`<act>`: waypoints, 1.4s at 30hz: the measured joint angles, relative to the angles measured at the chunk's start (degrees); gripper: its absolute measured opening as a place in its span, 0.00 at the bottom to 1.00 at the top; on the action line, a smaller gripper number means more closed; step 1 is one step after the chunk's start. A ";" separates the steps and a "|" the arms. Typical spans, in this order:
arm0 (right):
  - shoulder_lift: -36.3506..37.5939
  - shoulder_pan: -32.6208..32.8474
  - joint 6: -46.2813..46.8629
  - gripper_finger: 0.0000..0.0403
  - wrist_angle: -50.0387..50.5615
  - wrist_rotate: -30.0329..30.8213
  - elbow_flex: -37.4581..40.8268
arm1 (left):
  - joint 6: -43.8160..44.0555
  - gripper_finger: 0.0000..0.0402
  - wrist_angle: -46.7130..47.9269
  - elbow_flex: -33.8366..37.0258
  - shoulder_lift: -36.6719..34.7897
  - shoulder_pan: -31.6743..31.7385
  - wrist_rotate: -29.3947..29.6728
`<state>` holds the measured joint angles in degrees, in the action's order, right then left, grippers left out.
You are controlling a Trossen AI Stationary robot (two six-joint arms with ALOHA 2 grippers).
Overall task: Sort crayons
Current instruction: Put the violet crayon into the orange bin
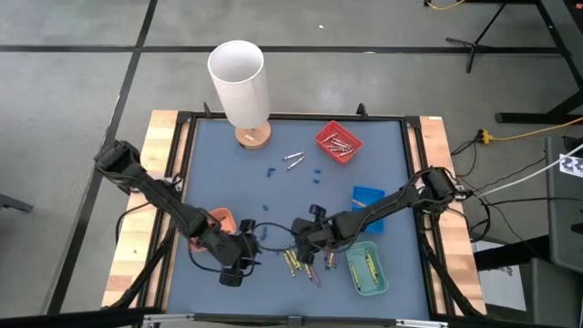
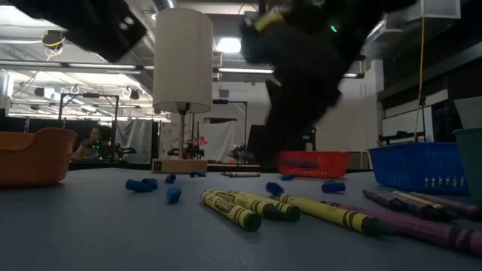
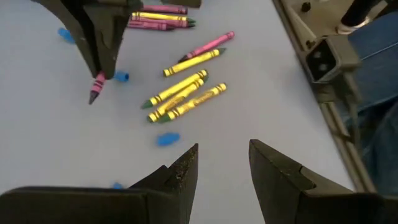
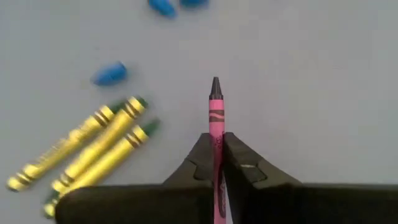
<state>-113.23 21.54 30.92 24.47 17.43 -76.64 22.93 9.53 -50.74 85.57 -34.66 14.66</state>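
Three yellow crayons (image 4: 93, 149) nr right pincer (image 4: 216, 146), blue bits (image 4: 110, 73)

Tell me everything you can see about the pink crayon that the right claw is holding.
The pink crayon is a thin stick in a pink paper wrapper with dark wavy bands and a dark pointed tip. The right claw is shut on its body, so the tip sticks out past the fingers. In the left wrist view it hangs tip down, slightly tilted, near a small blue bit. Whether it touches the table is unclear.
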 joint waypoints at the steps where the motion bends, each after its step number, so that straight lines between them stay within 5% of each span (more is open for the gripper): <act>1: 0.00 -0.32 -1.89 0.02 -0.17 -0.06 -1.14 | 0.84 0.32 0.50 0.00 -0.65 -0.68 0.39; 9: 0.09 -3.77 -17.68 0.04 -11.24 -1.18 -5.18 | 10.10 0.32 8.83 0.00 -6.43 -7.98 5.87; 15: -1.73 -7.96 -24.80 0.03 -26.27 -7.38 -5.27 | 15.55 0.32 10.93 0.00 -9.10 -12.87 7.54; 25: -12.14 -13.08 -26.96 0.04 -57.47 -20.10 -5.26 | 20.53 0.32 10.31 0.00 -9.43 -15.93 11.45; 32: -18.76 -13.36 -26.89 0.04 -75.37 -21.11 -5.36 | 20.54 0.32 10.18 0.00 -9.43 -15.87 12.10; 42: -26.22 -13.31 -27.06 0.04 -67.15 -24.55 -19.15 | 20.49 0.32 10.14 0.00 -9.41 -15.84 13.24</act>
<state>-139.45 8.23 3.86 -42.68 -7.11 -95.79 43.42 19.66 -50.74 76.16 -50.50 27.90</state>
